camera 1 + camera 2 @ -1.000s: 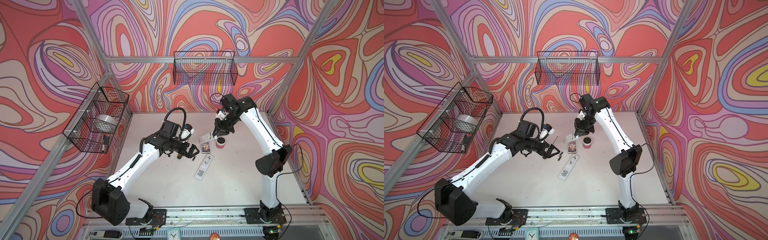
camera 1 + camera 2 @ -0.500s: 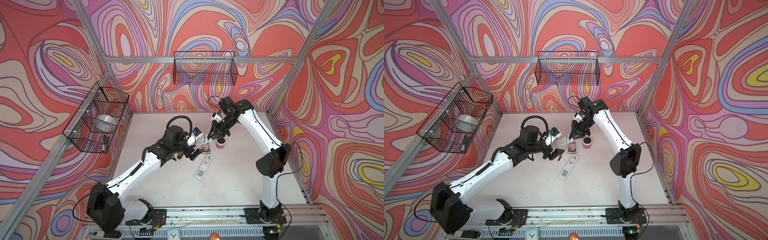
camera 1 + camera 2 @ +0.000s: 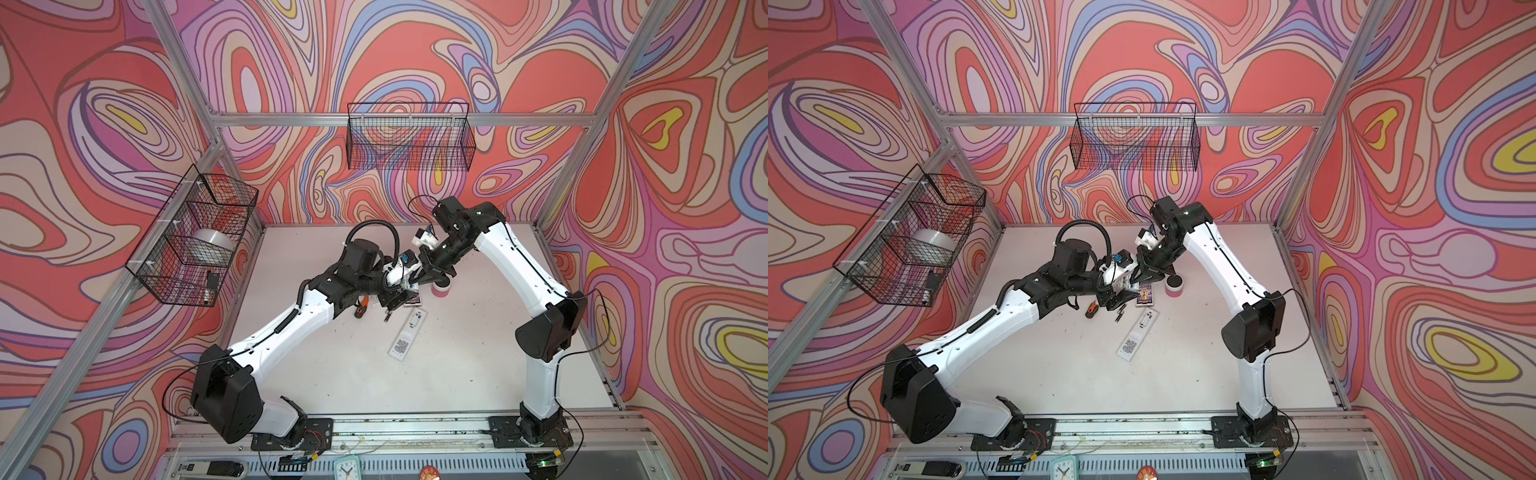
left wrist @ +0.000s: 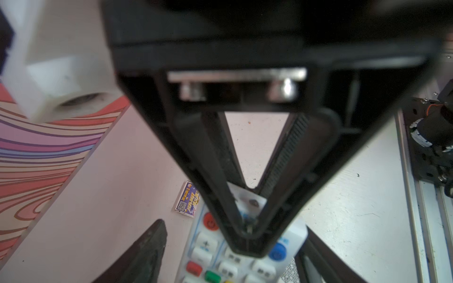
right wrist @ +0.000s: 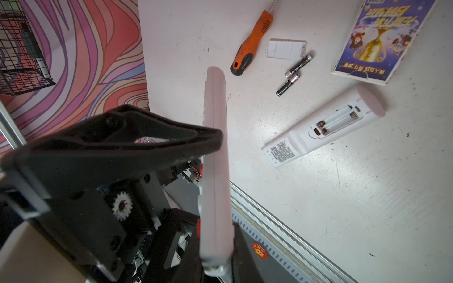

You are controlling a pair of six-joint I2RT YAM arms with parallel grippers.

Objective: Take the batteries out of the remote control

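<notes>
A remote control (image 4: 220, 267) is clamped by right tool (image 4: 248, 230), flanked by open left tool (image 3: 1116, 298); batteries (image 5: 297, 66), screwdriver (image 5: 252, 46) are scattered on bench (image 5: 343, 208).

Orange-handled screwdriver (image 5: 252, 41) flat on white worktop (image 3: 457, 374), blue picture card (image 5: 382, 36) nearby, small pink pot (image 3: 441, 289), black wire basket (image 3: 409, 139) on patterned back wall.

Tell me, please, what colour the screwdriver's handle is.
The handle is orange with a black end, clearest in the right wrist view.

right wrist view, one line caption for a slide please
Right tool grips a remote edge-on over two loose batteries, a screwdriver and a second remote, its battery bay empty.
</notes>
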